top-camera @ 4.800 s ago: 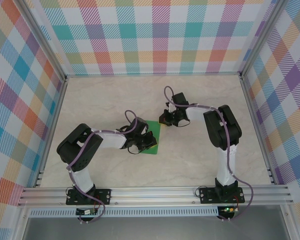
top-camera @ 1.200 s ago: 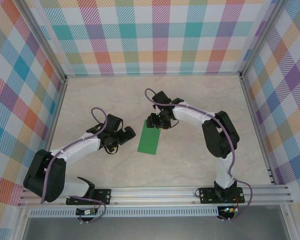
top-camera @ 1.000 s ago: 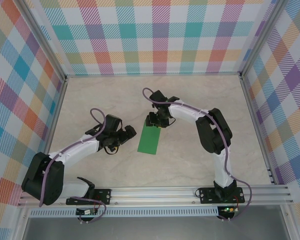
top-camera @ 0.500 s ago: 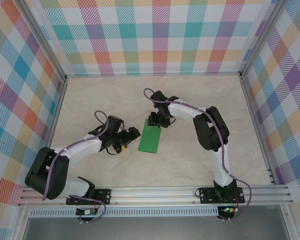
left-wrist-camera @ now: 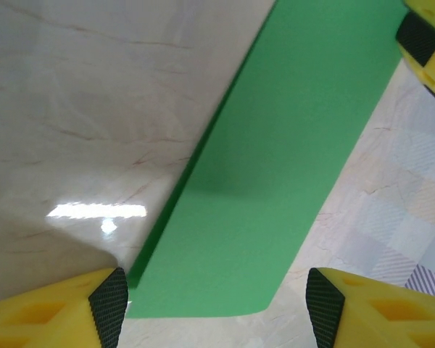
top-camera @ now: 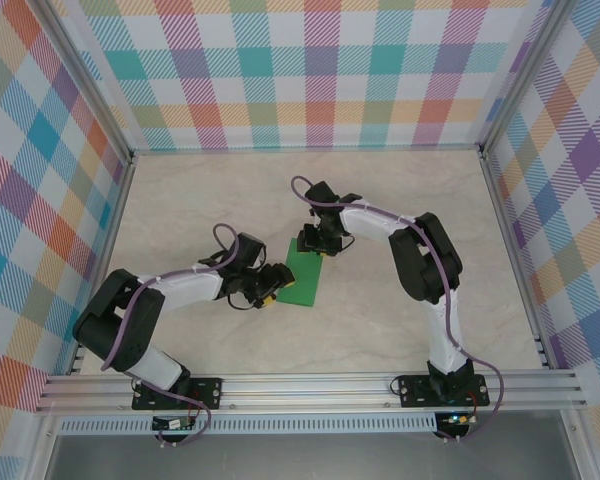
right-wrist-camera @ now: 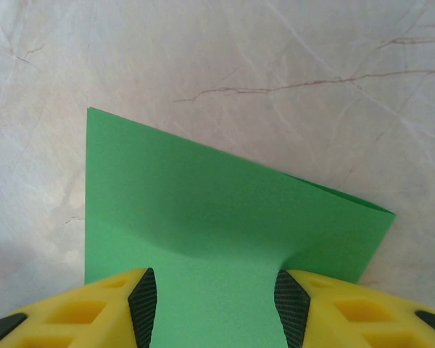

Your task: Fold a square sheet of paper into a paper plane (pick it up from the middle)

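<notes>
Left jaws: apart. The two yellow fingers (left-wrist-camera: 51, 322) straddle the near end of the green paper (left-wrist-camera: 275, 167), one black pad at its corner and the other just clear of the opposite edge.
Right jaws: also apart, with yellow fingers (right-wrist-camera: 72, 319) down over the paper's far end. Green fills the gap between the black pads, and I cannot tell whether they press on it.
Green paper: folded into a long narrow rectangle lying on the surface (top-camera: 410, 200). In the right wrist view, two layers show at one far corner.
Seen from above: the paper (top-camera: 302, 277) sits mid-surface between the two arms — the left arm (top-camera: 180, 290) reaches in from the left, the right arm (top-camera: 380, 225) reaches in from the right.
Left wrist view: the right arm's yellow fingertip (left-wrist-camera: 429, 32) sits at the paper's far end.
Surface: pale, marbled and glossy — a bright glare patch lies beside the paper.
</notes>
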Motion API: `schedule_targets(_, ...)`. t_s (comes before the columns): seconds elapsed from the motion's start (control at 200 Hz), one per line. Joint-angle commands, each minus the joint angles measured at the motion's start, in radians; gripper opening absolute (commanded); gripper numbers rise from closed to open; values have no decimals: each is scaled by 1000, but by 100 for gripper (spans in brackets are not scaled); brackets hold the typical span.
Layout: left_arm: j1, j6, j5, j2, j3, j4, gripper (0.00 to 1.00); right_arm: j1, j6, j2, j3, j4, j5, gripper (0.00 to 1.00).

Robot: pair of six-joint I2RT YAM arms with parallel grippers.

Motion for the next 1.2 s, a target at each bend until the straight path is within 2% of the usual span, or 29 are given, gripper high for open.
schedule_targets(0.0,-13,29,13,18,41,-29,68,-12,-3,42,-57,-34,23,51)
schedule_targets(0.33,-20,60,38,28,66,-48,67,-15,-7,30,-57,-23,-10,51)
schedule_targets(0.59,-20,66,33,69,80,-45,49,-24,-102,-93,-55,39,-136,45)
schedule_targets(0.73,-20,65,40,82,79,-31,42,-29,-121,-183,-128,113,-259,41)
schedule_targets(0.865,-20,66,35,82,74,-29,38,-29,-77,-254,-276,200,-391,34)
schedule_targets(1.05,-20,72,43,95,78,-26,34,-29,-15,-315,-453,290,-503,14)
schedule_targets(1.195,-20,73,44,98,80,-24,31,-26,5,-314,-521,337,-583,5)
